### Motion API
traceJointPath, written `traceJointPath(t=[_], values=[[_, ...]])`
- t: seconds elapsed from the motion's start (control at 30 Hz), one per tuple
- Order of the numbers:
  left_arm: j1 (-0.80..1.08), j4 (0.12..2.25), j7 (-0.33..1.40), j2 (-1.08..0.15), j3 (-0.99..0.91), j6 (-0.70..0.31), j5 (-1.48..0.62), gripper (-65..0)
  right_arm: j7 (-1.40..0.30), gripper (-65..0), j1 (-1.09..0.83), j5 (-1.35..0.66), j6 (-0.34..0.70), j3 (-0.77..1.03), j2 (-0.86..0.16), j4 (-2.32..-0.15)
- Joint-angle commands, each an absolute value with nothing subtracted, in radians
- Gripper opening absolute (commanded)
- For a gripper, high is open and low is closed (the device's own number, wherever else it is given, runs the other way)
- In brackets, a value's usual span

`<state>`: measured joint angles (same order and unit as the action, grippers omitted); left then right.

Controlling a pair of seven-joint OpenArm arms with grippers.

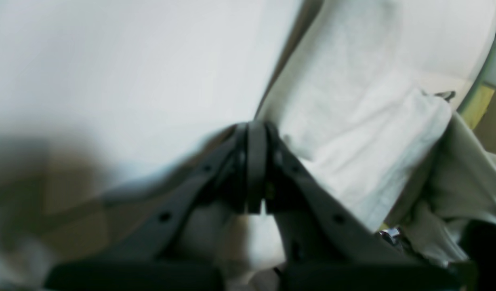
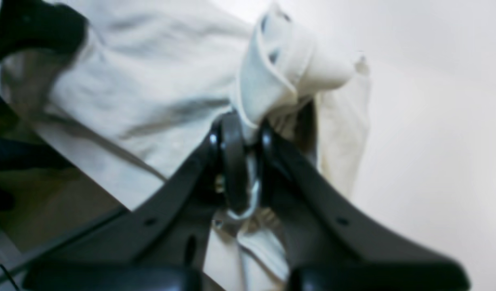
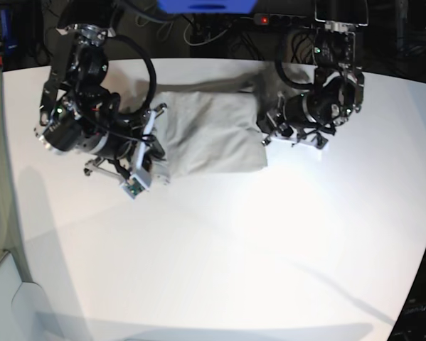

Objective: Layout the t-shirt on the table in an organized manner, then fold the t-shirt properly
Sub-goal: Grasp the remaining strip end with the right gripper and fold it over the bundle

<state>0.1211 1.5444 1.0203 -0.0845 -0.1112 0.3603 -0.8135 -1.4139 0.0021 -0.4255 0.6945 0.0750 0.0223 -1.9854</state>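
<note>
Nearest the lens in the right wrist view, the right gripper (image 2: 248,133) had its dark jaws clenched on a bunched fold of the t-shirt (image 2: 151,81); pale cloth rose between the tips and curled over to the right, and more hung below the jaws; beyond it the white table (image 2: 434,121) was bare.

In the left wrist view, blurred, the left gripper (image 1: 256,161) had its jaws pressed fully together; its tips sat at the very edge of the t-shirt (image 1: 353,133), and whether any cloth was pinched between them could not be told; the table (image 1: 131,81) spread pale to the left of it.

From the base view, the t-shirt (image 3: 209,135) lay as a compact, roughly rectangular grey-beige block at the far side of the table (image 3: 234,270), between the two arms; the right gripper (image 3: 152,131) was at the block's left edge in that view and the left gripper (image 3: 269,131) at its right edge; the near half of the table held nothing but shadows.

As a judgement, the work looked well advanced; no sleeves or collar showed, so the shirt seemed already folded in on itself at least once; the outline was fairly straight, though the surface was creased and the left edge was lifted and bunched in the right jaws. What seemed left was to lay that held edge down, perhaps make one more fold, and let go.
</note>
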Motion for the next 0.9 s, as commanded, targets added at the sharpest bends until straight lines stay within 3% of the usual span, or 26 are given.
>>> traceJointPath(t=[0.0, 0.43, 0.87], values=[[0.114, 1.554, 1.030, -0.076, -0.111, 0.383, -0.792, -65.0, -1.396, -65.0, 0.018, -0.446, 0.698, 0.050, 0.036, -2.003], [0.116, 1.554, 1.024, -0.064, -0.117, 0.383, -0.779, -65.0, -1.396, -65.0, 0.067, -0.444, 0.698, -0.122, 0.122, -1.995], [0.125, 1.554, 1.023, -0.070, -0.119, 0.383, -0.779, -65.0, -1.369, -65.0, 0.085, -0.441, 0.698, -0.228, 0.136, -1.891]])
